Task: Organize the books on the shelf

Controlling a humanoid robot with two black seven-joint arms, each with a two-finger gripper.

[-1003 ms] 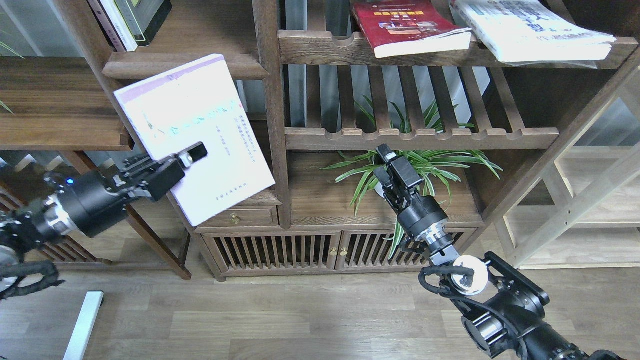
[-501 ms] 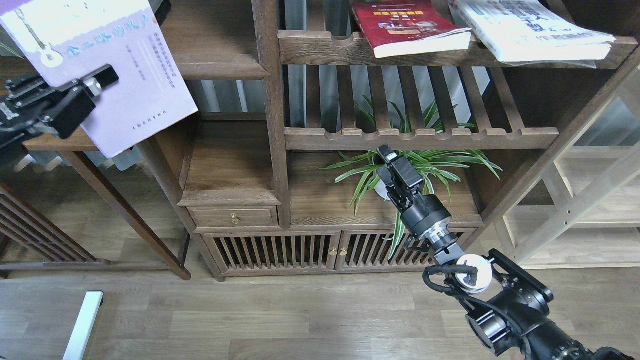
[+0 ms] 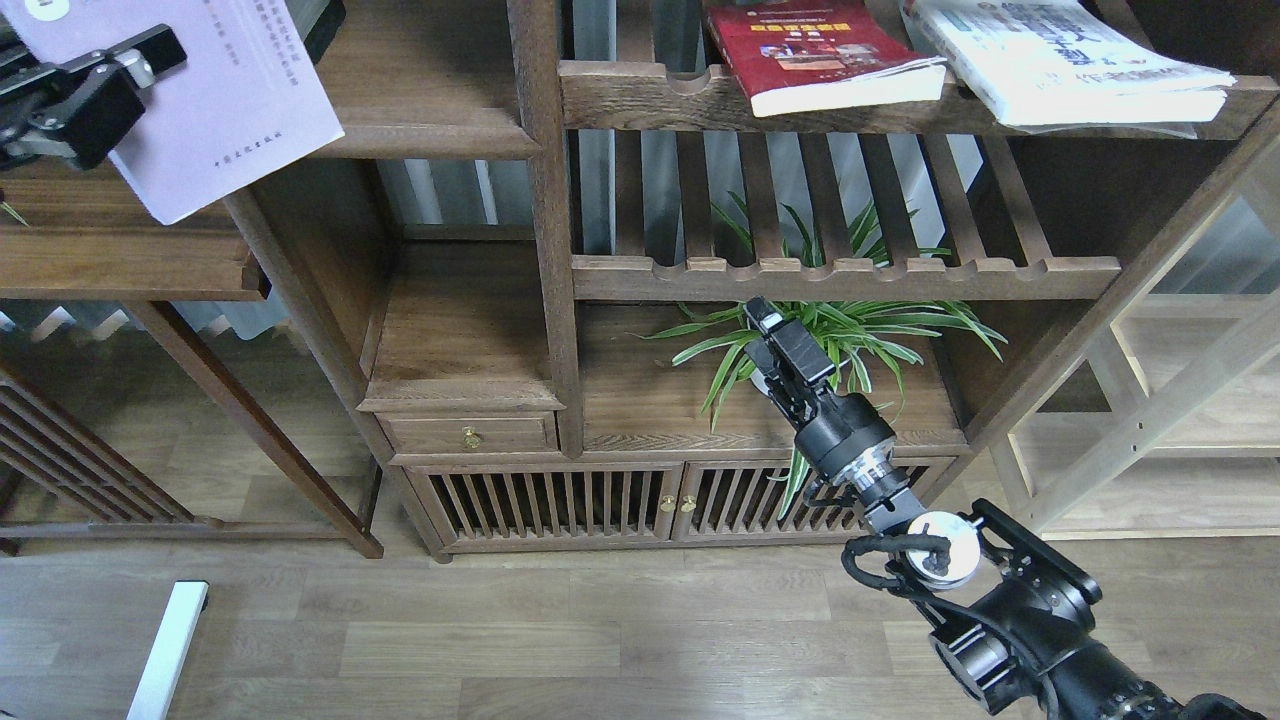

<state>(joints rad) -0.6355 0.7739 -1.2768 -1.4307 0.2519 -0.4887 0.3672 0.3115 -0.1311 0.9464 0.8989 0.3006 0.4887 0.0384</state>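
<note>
Lavender book point(image 3: 220, 110): tilted, upper left, clamped in left gripper point(image 3: 130, 62) before the dark shelf point(image 3: 420, 135). Right gripper point(image 3: 775, 335): raised before the plant point(image 3: 850, 330), holding nothing; finger gap cannot be told.

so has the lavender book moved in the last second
Yes. The lavender book, clamped in the left gripper, has gone up and left, from beside the bookcase post to the view's top-left corner.
</note>
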